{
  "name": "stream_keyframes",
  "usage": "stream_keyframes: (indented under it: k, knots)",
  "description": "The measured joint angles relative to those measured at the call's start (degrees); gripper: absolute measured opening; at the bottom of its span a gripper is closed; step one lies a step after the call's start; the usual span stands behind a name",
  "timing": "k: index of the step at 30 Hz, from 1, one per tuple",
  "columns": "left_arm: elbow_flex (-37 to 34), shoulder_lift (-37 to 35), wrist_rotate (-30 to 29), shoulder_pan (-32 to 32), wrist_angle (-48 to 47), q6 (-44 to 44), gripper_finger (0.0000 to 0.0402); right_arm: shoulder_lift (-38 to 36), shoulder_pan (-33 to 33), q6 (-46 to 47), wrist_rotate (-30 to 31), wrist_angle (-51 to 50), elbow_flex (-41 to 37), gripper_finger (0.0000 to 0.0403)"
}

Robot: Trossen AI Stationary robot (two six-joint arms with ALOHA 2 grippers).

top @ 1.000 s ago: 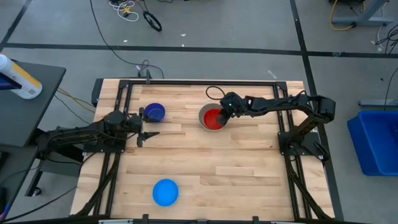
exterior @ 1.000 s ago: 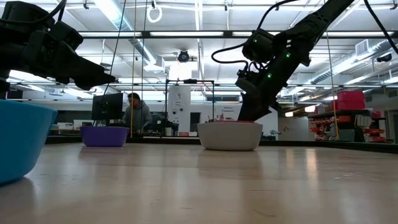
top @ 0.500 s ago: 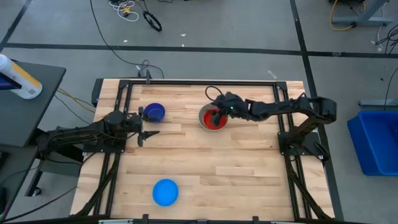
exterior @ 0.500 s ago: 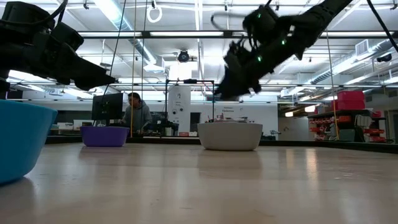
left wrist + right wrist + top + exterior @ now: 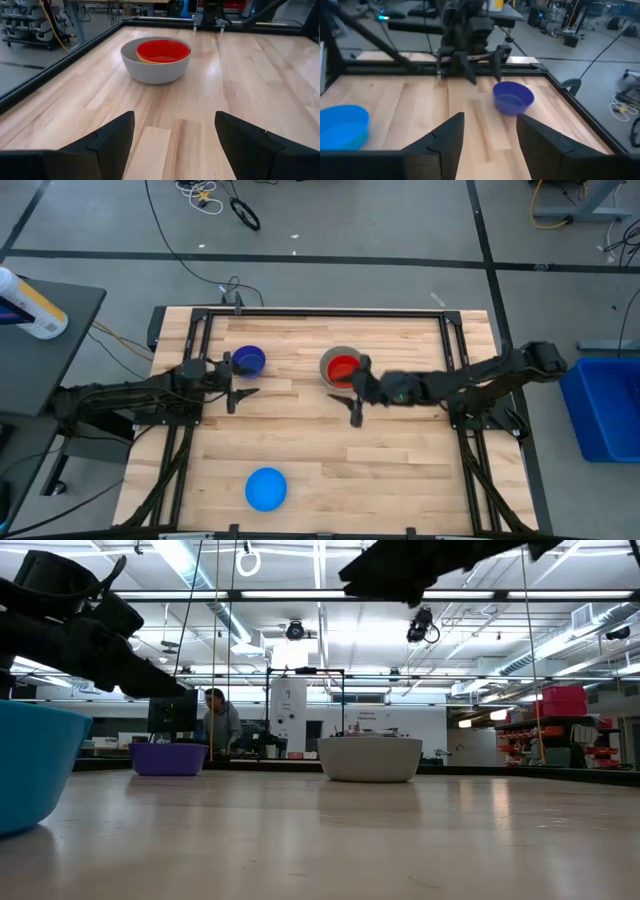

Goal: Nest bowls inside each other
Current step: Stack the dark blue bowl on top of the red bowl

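Wooden tabletop [image 5: 400, 450] is in the middle of the overhead view. Right gripper [image 5: 355, 408] is hovering empty, fingers parted, just beside the grey bowl [image 5: 327, 372], which is holding the yellow bowl [image 5: 145, 59] and the red bowl [image 5: 344, 368]. Left gripper [image 5: 240, 383] is waiting with fingers spread wide, near the dark blue bowl [image 5: 248, 360]. Light blue bowl [image 5: 266, 488] is sitting well apart from the grey bowl.

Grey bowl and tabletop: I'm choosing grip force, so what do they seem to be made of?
The grey bowl, holding the red bowl, looks like matte moulded plastic: smooth, evenly coloured wall, dull sheen. The tabletop looks like light jointed wood: visible grain and plank seams, with a faint satin sheen, possibly sealed.
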Motion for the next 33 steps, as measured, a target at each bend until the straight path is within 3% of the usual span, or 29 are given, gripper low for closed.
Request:
stream_keyframes:
  k: [7, 11, 16, 23, 33]
  knots:
    - [0.00, 0.81, -2.39, 0.00, 0.51, -1.32, 0.0286, -1.55, 10.00, 2.82, 13.98, -6.45, 0.00, 0.0173]
    - [0.00, 1.28, -6.06, 0.00, -0.98, -3.38, 0.0286, -1.55, 13.88, 8.85, 21.90, -13.01, -0.01, 0.0169]
    - [0.00, 5.12, -7.17, 0.00, -1.24, -6.15, 0.0286, -1.55, 17.15, 16.96, 27.57, -18.65, -0.02, 0.0180]
    - [0.00, 12.43, -11.24, -0.02, -0.44, -9.96, 0.0286, -1.55, 19.88, 21.25, 31.55, -21.47, -0.02, 0.0204]
    - [0.00, 21.51, -18.97, -0.02, 3.33, -10.47, 0.0286, -1.55, 20.94, 23.50, 31.64, -23.30, -0.02, 0.0208]
